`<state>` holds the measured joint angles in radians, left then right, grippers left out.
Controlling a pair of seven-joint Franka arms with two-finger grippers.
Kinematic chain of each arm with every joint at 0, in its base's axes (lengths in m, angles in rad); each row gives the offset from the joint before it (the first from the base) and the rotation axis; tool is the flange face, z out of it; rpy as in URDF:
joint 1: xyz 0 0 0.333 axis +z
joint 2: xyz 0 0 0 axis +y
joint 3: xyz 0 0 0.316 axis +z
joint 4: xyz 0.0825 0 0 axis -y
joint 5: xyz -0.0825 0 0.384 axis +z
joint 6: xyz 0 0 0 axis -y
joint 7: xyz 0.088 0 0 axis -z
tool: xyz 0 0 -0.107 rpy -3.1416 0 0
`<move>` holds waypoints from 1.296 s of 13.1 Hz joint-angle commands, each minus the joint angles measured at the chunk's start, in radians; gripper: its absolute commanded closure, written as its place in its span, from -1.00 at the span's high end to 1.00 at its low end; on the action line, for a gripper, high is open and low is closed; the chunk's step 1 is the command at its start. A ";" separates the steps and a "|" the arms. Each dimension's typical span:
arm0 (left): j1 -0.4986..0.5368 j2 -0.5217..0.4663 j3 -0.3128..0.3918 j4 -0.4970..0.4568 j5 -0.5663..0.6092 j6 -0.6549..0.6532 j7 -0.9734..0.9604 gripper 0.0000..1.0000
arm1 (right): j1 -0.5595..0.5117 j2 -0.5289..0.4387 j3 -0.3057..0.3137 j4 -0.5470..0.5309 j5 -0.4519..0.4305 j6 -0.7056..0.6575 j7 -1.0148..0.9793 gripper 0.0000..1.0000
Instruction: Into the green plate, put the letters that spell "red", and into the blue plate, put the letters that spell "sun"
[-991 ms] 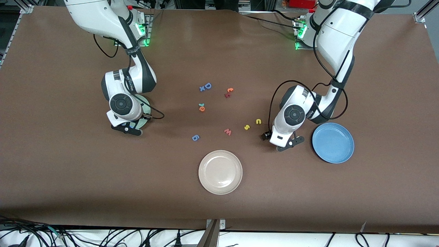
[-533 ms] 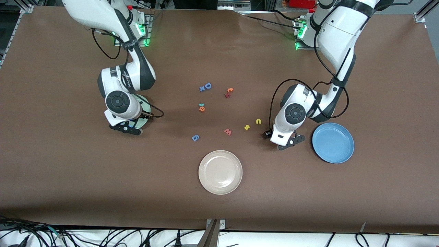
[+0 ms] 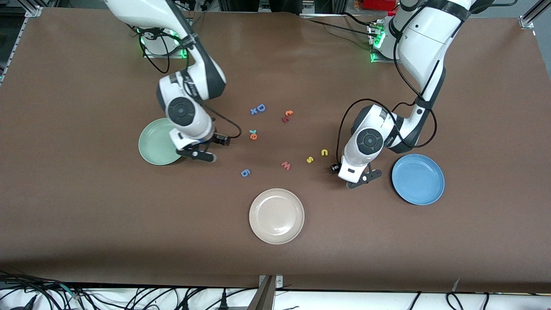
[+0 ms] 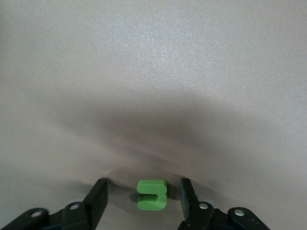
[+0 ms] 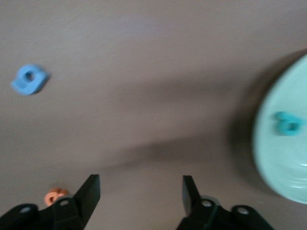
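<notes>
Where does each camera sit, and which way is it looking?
Front view: high across the table, facing both robots; shows the left arm and right arm from above.
Left wrist view: on the left arm's wrist, looking down at a green "u" between the fingers of the open left tool.
Right wrist view: on the right arm's wrist, looking down past the open right tool at the green plate, a teal letter in it.
Shared: the green plate shows in the front and right wrist views.

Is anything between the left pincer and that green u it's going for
Nothing visible. In the left wrist view the green u lies flat on the bare table, right between the open fingers of the left pincer, with a gap on each side.
</notes>
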<state>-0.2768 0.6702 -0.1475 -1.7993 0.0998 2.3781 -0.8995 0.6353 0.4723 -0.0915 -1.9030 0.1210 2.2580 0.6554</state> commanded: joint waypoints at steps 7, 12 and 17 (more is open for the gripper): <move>-0.009 -0.014 0.003 -0.018 0.014 0.003 -0.007 -0.78 | 0.202 0.167 -0.008 0.120 0.014 0.159 0.199 0.30; 0.051 -0.084 0.016 -0.009 0.014 -0.045 0.216 -0.73 | 0.205 0.198 -0.008 0.119 0.005 0.181 0.199 0.03; 0.090 -0.139 0.126 -0.011 0.011 -0.083 0.589 -0.66 | 0.207 0.200 -0.008 0.107 0.005 0.173 0.196 -0.11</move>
<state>-0.1922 0.5529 -0.0670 -1.7932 0.0997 2.3066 -0.4443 0.8290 0.6592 -0.0907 -1.8064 0.1226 2.4322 0.8478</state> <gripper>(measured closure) 0.727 0.551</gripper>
